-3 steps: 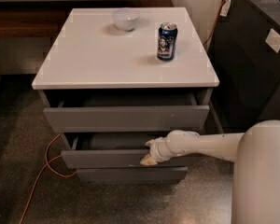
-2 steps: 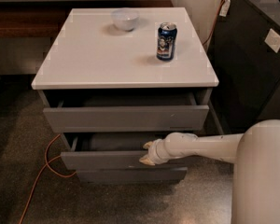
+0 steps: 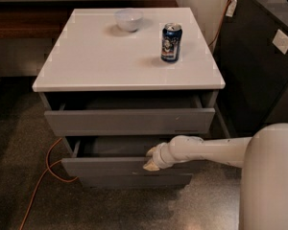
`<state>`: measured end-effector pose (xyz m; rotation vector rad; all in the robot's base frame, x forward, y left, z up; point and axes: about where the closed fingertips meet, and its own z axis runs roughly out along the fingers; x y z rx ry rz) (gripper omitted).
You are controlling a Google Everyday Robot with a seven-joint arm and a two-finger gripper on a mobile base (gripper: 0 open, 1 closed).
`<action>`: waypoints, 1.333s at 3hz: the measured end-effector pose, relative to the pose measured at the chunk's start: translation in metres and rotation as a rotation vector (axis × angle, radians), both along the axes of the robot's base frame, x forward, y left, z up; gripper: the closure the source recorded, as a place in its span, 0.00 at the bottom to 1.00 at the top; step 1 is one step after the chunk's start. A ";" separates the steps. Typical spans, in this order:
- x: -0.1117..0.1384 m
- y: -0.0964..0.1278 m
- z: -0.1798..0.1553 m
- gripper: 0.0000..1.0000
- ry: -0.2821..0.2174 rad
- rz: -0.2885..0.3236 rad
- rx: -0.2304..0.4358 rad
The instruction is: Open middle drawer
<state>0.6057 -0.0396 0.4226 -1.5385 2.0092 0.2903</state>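
Note:
The middle drawer (image 3: pixel 110 167) is a long grey handleless front, pulled out past the drawer above it, with its dark inside showing. My gripper (image 3: pixel 151 160) sits at the top edge of this front, right of its middle, at the end of my white arm (image 3: pixel 206 150), which reaches in from the right. The top drawer (image 3: pixel 129 121) is also partly out. The bottom drawer front (image 3: pixel 134 181) shows as a thin strip below, further back.
A white bowl (image 3: pixel 128 19) and a blue can (image 3: pixel 171 42) stand on the white cabinet top (image 3: pixel 86 61). An orange cable (image 3: pixel 43 176) lies on the floor at the left. A dark cabinet (image 3: pixel 259 56) stands close at the right.
The middle drawer has slid out a little further toward the camera, and my gripper has moved with its top edge.

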 end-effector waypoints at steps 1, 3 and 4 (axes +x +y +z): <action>0.000 0.000 0.000 1.00 0.000 0.000 0.000; 0.000 0.000 0.000 0.51 0.000 0.000 0.000; 0.000 0.000 0.000 0.28 0.000 0.000 0.000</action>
